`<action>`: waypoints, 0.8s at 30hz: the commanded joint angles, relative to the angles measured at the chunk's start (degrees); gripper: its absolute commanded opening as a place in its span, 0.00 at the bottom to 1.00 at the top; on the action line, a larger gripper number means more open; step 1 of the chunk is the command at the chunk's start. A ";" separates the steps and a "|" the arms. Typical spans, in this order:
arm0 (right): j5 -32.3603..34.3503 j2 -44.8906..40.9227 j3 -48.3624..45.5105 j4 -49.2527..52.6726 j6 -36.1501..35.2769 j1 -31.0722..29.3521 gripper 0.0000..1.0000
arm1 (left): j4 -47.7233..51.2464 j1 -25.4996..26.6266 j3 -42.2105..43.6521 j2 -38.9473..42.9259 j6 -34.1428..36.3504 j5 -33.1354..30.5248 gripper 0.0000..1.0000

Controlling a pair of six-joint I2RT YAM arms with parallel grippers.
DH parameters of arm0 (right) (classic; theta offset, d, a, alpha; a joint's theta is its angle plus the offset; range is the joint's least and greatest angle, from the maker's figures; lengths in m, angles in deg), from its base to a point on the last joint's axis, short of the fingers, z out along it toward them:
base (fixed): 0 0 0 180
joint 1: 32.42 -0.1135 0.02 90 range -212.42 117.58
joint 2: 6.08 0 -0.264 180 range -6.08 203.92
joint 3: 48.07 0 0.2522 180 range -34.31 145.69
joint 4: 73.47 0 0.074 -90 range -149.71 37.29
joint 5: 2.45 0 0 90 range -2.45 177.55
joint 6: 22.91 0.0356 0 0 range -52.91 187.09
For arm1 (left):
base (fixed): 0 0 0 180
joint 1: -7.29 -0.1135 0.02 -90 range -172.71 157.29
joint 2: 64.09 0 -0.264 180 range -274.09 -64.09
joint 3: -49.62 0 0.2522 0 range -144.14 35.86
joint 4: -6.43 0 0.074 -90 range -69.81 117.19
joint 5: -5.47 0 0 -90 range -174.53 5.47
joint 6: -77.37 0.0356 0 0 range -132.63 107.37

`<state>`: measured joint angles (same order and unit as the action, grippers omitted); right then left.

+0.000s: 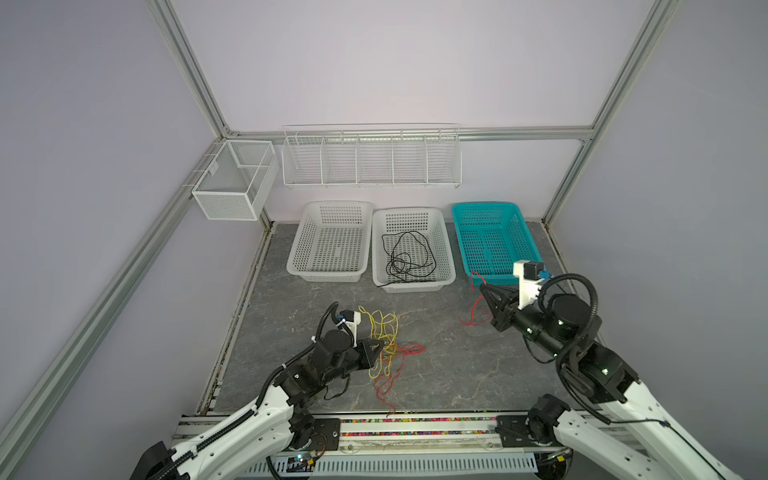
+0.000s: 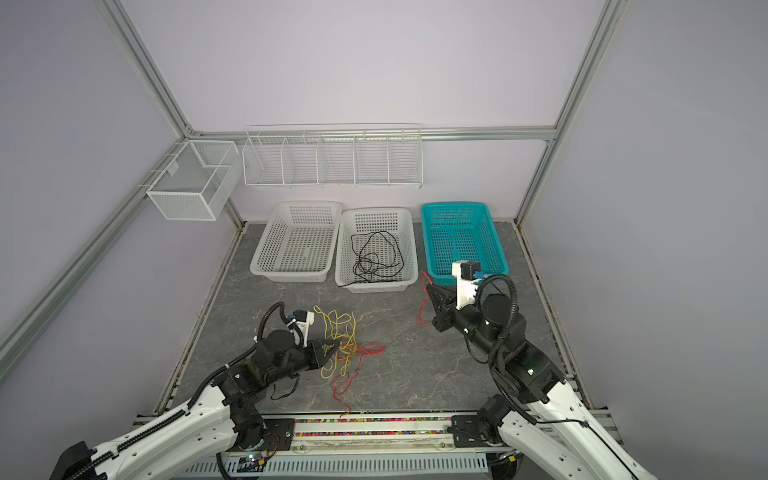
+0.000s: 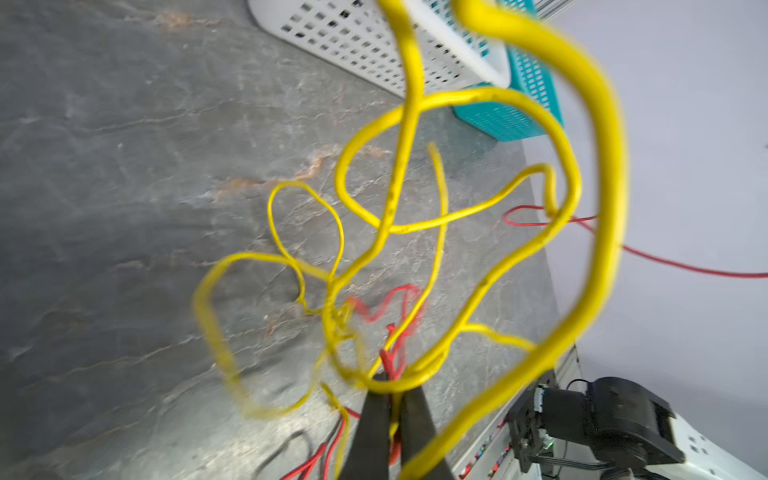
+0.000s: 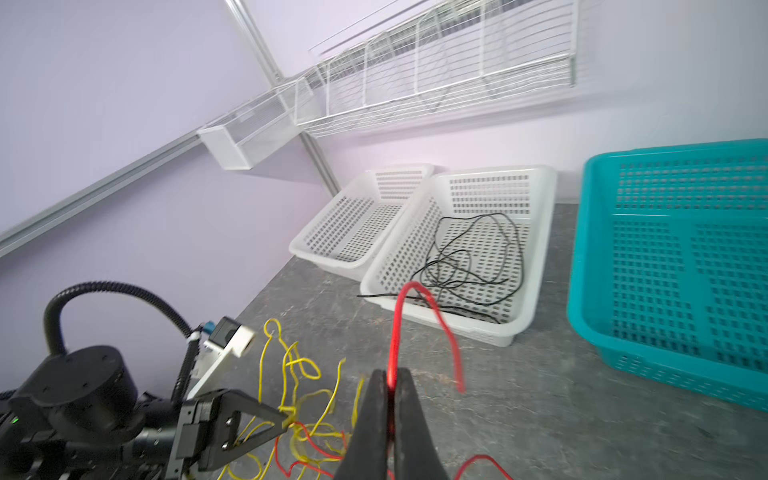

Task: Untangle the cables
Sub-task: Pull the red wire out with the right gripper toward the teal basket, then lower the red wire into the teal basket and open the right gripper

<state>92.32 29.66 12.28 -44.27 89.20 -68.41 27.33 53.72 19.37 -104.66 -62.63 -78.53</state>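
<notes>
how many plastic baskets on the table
3, in a row at the back: left white basket, empty; middle white basket, holding a black cable; teal basket on the right, empty. None look hidden.

Two robot arms, seen in both top views. Left arm (image 1: 257,424) at lower left, right arm (image 1: 652,419) at lower right: white shells dotted with small holes, black joints, ribbed black hoses (image 1: 595,302), white camera mounts (image 1: 527,289), black tapered fingers (image 3: 368,432).

Colours I log, placed from the white perforated plastic middle basket (image 1: 448,253):
- thin black cable (image 1: 406,255), coiled inside it
- teal perforated plastic basket (image 1: 526,239), to its right
- thin yellow cable (image 1: 384,330) and thin red cable (image 1: 409,349), in front of it
- dark grey marbled slab tabletop (image 1: 457,374) beneath, veined pale and rust
</notes>
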 commanded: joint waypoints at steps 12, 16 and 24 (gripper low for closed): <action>8.60 16.12 28.23 10.76 -11.95 5.61 0.06 | -1.48 -0.20 0.92 -1.99 2.94 -3.63 0.00; 4.92 24.87 36.26 8.86 -11.54 11.85 0.06 | -1.01 -0.19 1.52 -0.25 3.78 -4.62 0.00; -2.25 41.60 47.08 3.12 -6.00 23.93 0.06 | -1.11 -0.20 2.48 0.17 4.76 -5.64 0.00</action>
<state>93.53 67.78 56.43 -37.53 81.18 -46.64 27.35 53.72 21.21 -104.79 -59.02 -82.86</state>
